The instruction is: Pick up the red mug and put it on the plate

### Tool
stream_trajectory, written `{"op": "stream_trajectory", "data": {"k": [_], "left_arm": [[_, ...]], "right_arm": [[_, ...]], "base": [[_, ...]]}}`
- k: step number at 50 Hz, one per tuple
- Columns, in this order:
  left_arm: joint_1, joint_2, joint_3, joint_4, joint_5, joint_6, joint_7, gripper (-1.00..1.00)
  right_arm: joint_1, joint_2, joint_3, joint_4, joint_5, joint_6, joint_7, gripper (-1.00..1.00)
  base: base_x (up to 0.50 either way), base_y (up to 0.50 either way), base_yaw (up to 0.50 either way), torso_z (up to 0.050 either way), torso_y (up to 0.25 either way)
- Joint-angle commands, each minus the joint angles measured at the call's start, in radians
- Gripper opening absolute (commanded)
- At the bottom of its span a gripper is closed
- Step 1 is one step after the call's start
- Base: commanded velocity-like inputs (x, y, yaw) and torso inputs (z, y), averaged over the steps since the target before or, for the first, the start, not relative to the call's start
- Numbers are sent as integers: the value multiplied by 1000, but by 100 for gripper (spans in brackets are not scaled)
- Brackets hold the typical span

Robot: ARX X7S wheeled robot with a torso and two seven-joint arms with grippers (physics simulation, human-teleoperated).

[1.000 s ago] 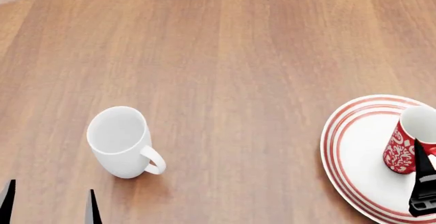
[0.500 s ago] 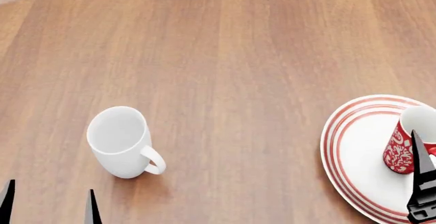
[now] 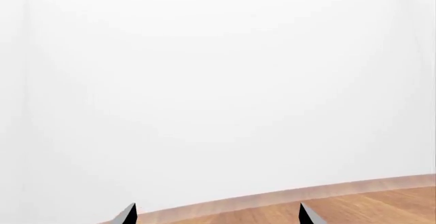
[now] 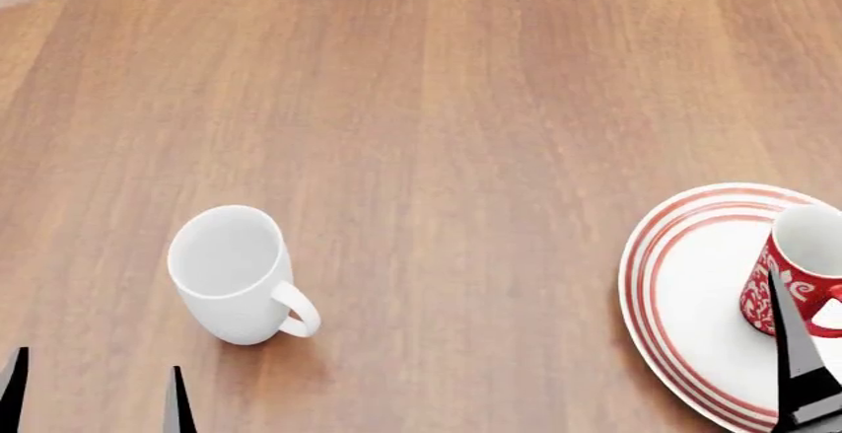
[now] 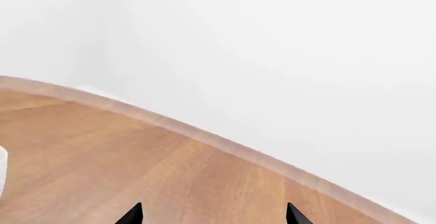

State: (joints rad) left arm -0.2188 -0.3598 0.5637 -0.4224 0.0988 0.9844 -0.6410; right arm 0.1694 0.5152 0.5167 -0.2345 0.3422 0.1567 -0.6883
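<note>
Right tool [image 5: 212,215] showed fingertips spread wide, gripping nothing; the red mug [image 4: 800,273] stood upright on the plate [image 4: 684,310] at four o'clock. Withdrawing well probably meant rising straight, clear of its handle.

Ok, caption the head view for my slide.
Red mug stands upright on the plate; white mug sits apart on the table.

Even, bright light filled the rendered scene — no glare, no blur. No shadow fell beside the white mug [image 4: 237,273] on the wooden table [image 4: 435,137]. Both wrist views showed mostly blank white wall [image 3: 218,81] — sharp throughout.
</note>
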Motion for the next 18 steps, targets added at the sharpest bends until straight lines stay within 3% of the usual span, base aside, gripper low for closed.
{"op": "stream_trajectory", "data": {"k": [1,18], "left_arm": [[-3,-3,7,-2,-3,3,-2,100],[-6,-6,13,-4,-1,7,-10,100]], "right_arm": [[-63,-9,43,-103,38,-6,-9,100],[-135,-24,101,-204,84,-27,-25,100]], "base": [[0,0,0,0,0],[0,0,0,0,0]]}}
